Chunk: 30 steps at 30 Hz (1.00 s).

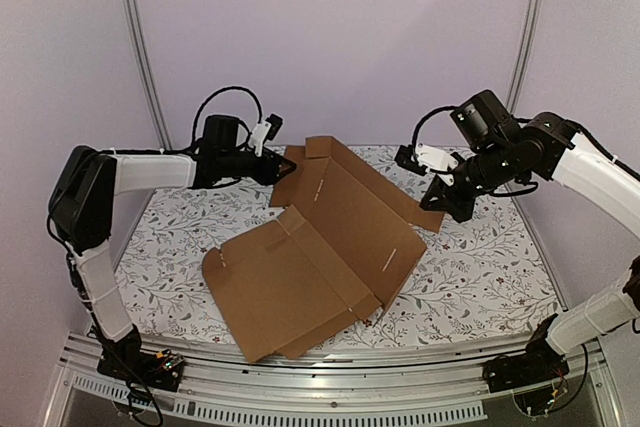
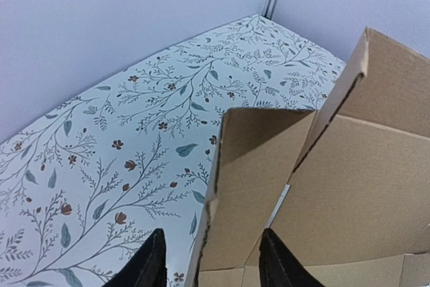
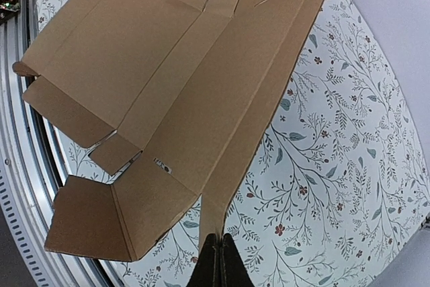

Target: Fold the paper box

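The paper box (image 1: 300, 267) is a brown cardboard sheet lying partly unfolded mid-table, its far long side raised. My right gripper (image 1: 438, 209) is shut on the right end of that raised far strip; in the right wrist view the closed tips (image 3: 216, 260) pinch the strip's narrow end (image 3: 232, 186). My left gripper (image 1: 288, 169) is at the box's far-left flap. In the left wrist view its two black fingers (image 2: 151, 263) stand apart, open, with the upright flap's edge (image 2: 255, 186) between them, not pinched.
A floral tablecloth (image 1: 480, 277) covers the table. A metal rail (image 1: 330, 392) runs along the near edge. Two frame posts (image 1: 140, 47) stand at the back corners against pale walls.
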Tool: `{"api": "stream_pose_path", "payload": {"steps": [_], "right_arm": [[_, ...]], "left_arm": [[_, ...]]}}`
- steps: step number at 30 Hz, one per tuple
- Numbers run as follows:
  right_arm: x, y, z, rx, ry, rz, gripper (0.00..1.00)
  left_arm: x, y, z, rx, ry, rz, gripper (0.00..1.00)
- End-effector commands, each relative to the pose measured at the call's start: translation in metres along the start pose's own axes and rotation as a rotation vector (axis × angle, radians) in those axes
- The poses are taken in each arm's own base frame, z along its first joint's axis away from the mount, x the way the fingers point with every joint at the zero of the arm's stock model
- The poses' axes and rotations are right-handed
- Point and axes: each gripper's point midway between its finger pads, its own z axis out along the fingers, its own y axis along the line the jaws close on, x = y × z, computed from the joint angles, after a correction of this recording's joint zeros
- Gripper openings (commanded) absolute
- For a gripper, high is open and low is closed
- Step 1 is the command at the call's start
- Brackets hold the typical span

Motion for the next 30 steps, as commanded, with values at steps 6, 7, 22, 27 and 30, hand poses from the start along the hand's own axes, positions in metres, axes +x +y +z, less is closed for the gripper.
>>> {"api": "stream_pose_path", "payload": {"steps": [6,7,22,27,30], "right_arm": [[-0.017,-0.005,-0.004,0.024,-0.059,0.009,0.0],[-0.019,-0.005,-0.004,0.027,-0.063,0.013,0.0],[-0.032,-0.065,-0.029,0.35,-0.084,0.145,0.46],[-0.036,-0.064,-0.045,0.354,-0.143,0.198,0.52],[-0.034,-0.064,-0.05,0.362,-0.152,0.213,0.53]], "left_arm": [[0.002,-0.004,0.009,0.091,0.009,-0.02,0.19],[0.003,-0.004,0.009,0.093,0.014,-0.019,0.16],[-0.001,0.036,-0.001,-0.159,0.048,-0.118,0.0],[0.005,0.036,-0.008,-0.194,0.067,-0.177,0.0],[0.017,0.026,-0.016,-0.195,0.087,-0.194,0.0]]}}
